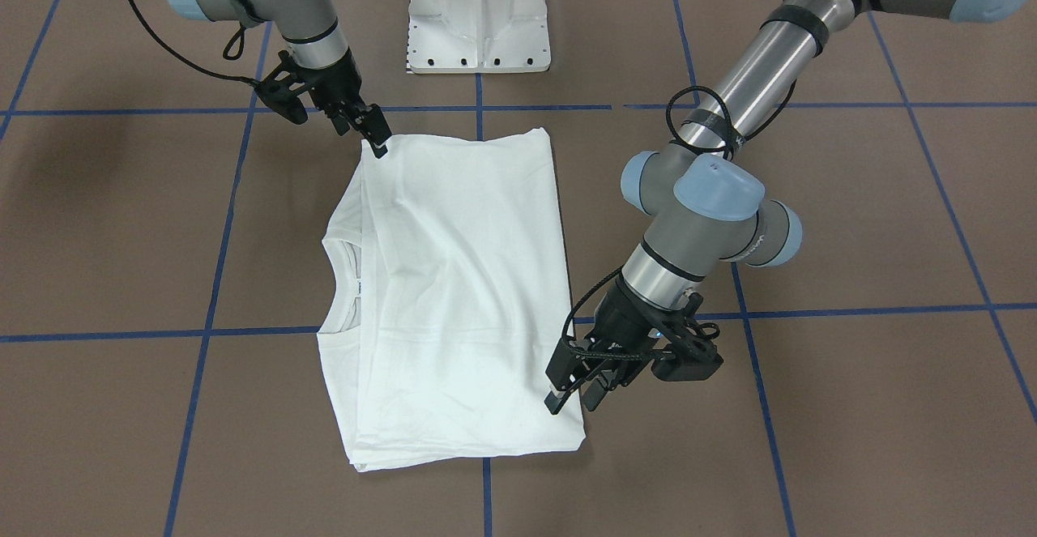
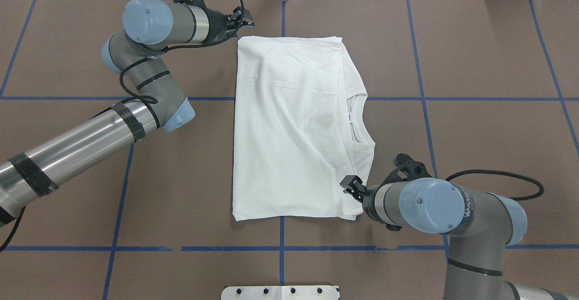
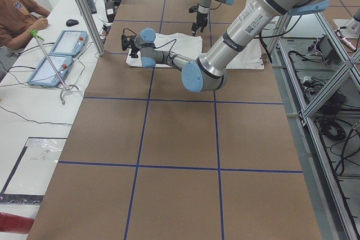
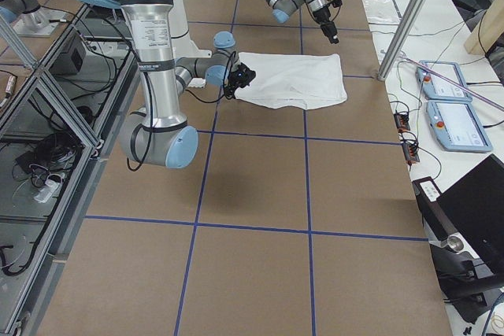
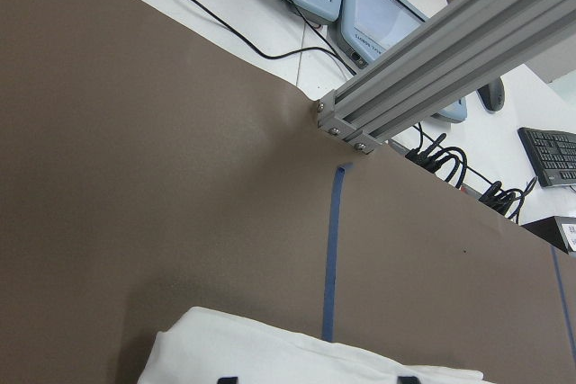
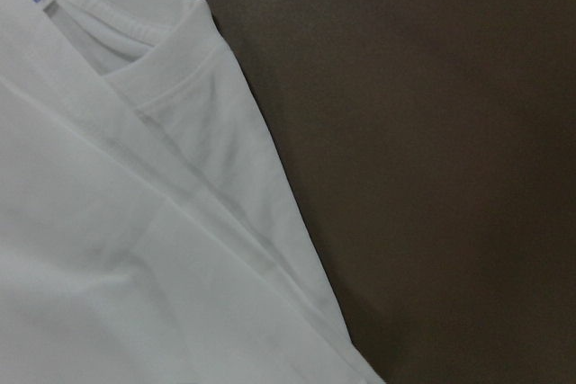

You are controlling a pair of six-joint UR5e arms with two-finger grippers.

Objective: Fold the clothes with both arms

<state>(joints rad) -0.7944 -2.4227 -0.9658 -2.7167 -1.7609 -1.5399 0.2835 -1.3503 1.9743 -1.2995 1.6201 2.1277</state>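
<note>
We saw the left claw point(image 1: 573, 402) partly open at one corner of the folded shirt point(image 1: 454, 294); the right claw point(image 1: 377, 145) touched another corner, and we could not tell its grip

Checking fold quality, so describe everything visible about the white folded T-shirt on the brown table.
The white, cotton-looking T-shirt lies flat on the brown table with blue tape lines, folded into a layered rectangle with soft creases. Its ribbed round collar, with a small tag, shows at the robot's right edge. No print shows. The partly open left gripper is at its far left corner; the right gripper meets the near right corner, grip unclear.
</note>
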